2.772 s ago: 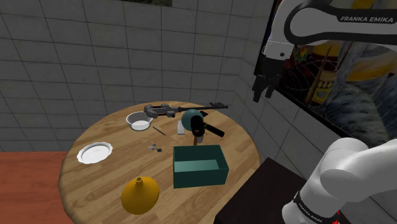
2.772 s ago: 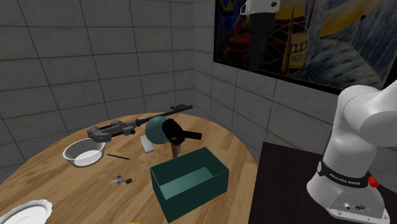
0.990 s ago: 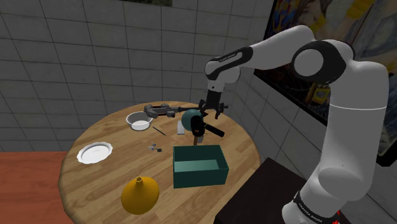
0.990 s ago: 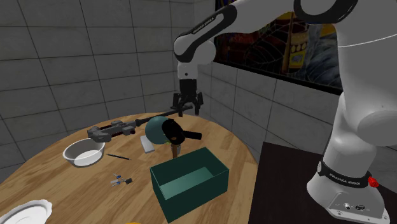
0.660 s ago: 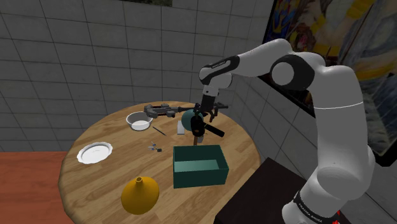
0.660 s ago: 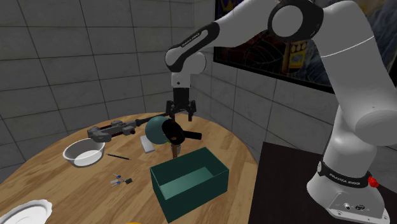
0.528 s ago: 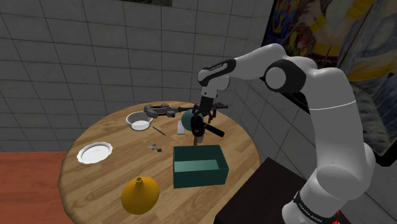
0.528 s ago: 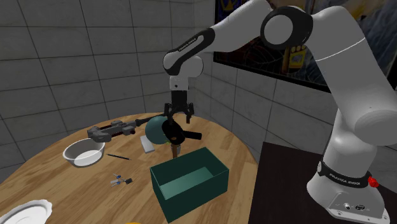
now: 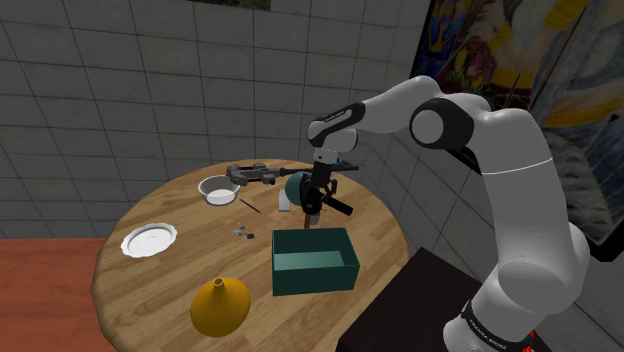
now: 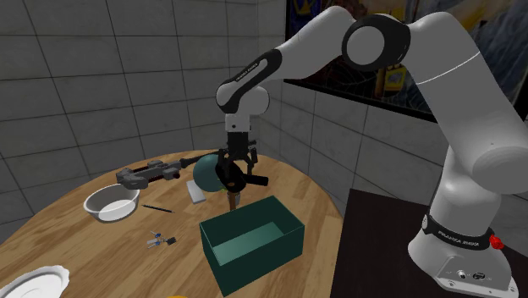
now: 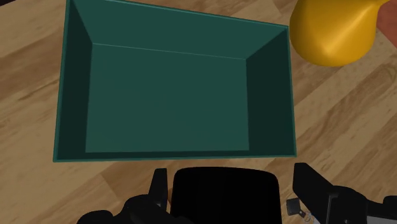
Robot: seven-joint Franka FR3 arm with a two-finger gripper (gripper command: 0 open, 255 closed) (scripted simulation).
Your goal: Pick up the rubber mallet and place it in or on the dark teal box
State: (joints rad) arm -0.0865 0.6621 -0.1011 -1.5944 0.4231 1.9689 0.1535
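The mallet (image 9: 313, 203) has a black head (image 10: 227, 173) and a short brown handle (image 10: 233, 201). It stands at the back of the round wooden table (image 9: 170, 272), in front of a teal ball (image 9: 293, 184). My gripper (image 9: 319, 189) has come down over the head and is open. In the wrist view the fingers (image 11: 159, 186) stand either side of the head (image 11: 226, 196) with a small gap on each side. Just beyond the mallet sits the dark teal box (image 11: 172, 89), open-topped and empty. It sits nearer the table's front than the mallet (image 9: 312, 262).
A long grey tool (image 9: 262, 172) lies behind the ball. A white bowl (image 9: 217, 190) and a white plate (image 9: 149, 239) sit toward the shoulder view's left, and a yellow vase (image 9: 220, 306) stands at the front edge. Small parts (image 9: 240, 232) lie mid-table. A tiled wall rises close behind.
The arm swung in from high at the shoulder view's right. Over the last second the open gripper sank onto the mallet head. Nothing on the table has moved.
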